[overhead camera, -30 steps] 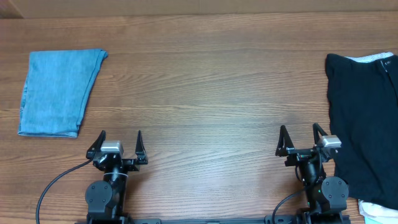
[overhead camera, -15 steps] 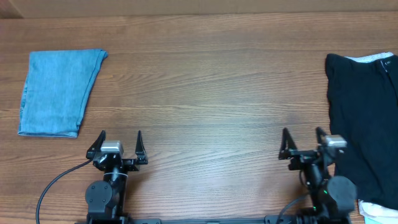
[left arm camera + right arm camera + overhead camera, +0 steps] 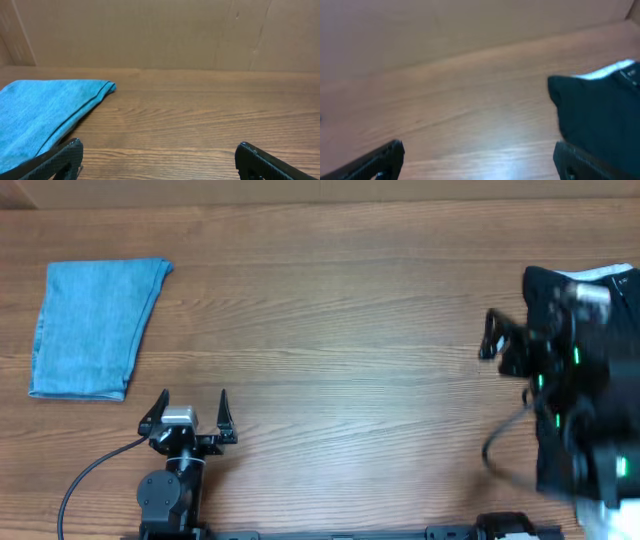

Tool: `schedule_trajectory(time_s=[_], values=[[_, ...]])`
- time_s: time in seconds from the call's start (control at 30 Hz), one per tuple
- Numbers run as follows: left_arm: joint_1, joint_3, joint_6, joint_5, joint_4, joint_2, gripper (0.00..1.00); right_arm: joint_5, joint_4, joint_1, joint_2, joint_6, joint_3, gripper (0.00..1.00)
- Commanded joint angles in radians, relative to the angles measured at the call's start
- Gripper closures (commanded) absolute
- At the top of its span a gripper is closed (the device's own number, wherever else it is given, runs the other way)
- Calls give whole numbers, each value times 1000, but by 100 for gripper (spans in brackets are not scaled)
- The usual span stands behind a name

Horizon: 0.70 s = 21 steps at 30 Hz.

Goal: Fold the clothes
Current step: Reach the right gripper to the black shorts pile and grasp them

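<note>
a light-blue denim piece [image 3: 95, 328] lies folded flat in a neat rectangle at the far left, and a large matte black garment [image 3: 600, 110] lies spread at the right edge, a pale cloth [image 3: 620, 67] peeking from under its far side

Black jaws, black cable [image 3: 100, 460], green lights [image 3: 575, 356]

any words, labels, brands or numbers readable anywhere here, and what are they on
No text can be read in any view.
white strip at the edge of the black garment: faint dark marks, too blurred to read.
light-blue cloth: plain, no label or print showing.
wooden table: bare wood grain, no markings.
</note>
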Motion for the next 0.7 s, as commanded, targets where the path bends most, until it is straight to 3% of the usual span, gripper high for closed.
schedule_trajectory(time_s=[0.0, 0.13, 0.43, 0.6, 0.67], values=[[6, -3, -10, -6, 2, -8, 0, 117, -100, -6, 242, -31, 187, 0], [6, -3, -10, -6, 2, -8, 0, 130, -125, -84, 462, -31, 258, 0], [5, -3, -10, -6, 2, -8, 0, 28, -7, -339, 543, -23, 258, 0], [5, -3, -10, -6, 2, -8, 0, -31, 102, -376, 612, -23, 258, 0], [5, -3, -10, -6, 2, -8, 0, -34, 145, -376, 613, -27, 257, 5]])
